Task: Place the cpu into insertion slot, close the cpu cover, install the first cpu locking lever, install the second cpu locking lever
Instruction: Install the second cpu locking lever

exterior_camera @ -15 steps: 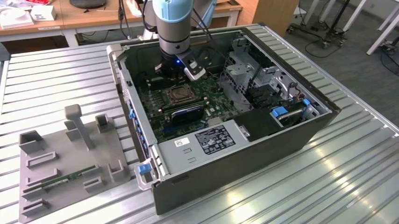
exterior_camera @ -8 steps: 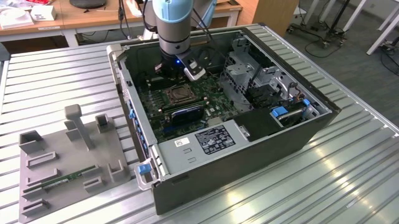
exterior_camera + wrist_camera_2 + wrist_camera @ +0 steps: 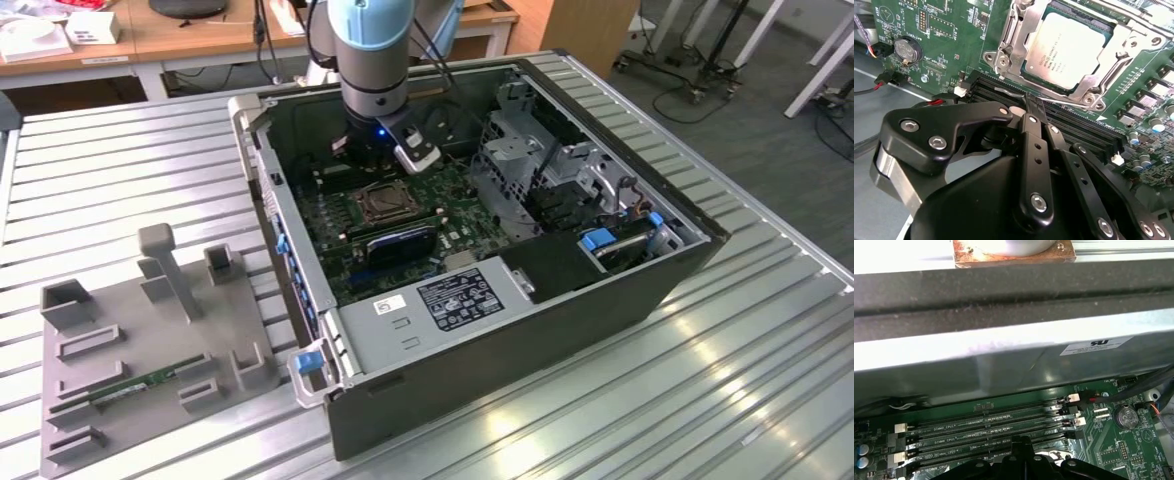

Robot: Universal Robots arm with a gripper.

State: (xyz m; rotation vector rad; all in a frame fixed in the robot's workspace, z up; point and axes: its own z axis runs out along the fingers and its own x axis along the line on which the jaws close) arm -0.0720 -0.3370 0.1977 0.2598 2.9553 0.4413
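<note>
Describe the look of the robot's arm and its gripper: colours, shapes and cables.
The arm is a thick grey cylinder with a pale blue joint cap, and dark cables run beside it. The gripper is matte black: chunky angular linkage plates held by silver screws. A small blue light glows at the wrist in the exterior view.

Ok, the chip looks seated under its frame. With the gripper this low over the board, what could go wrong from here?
1. The black gripper has its tips right at the long black memory slots; a sideways slip could scrape them.
2. A thin silvery rod lies beside the tips, at the edge of the silvery metal cover frame over the square silvery-tan cpu. It looks easy to slip off.
</note>
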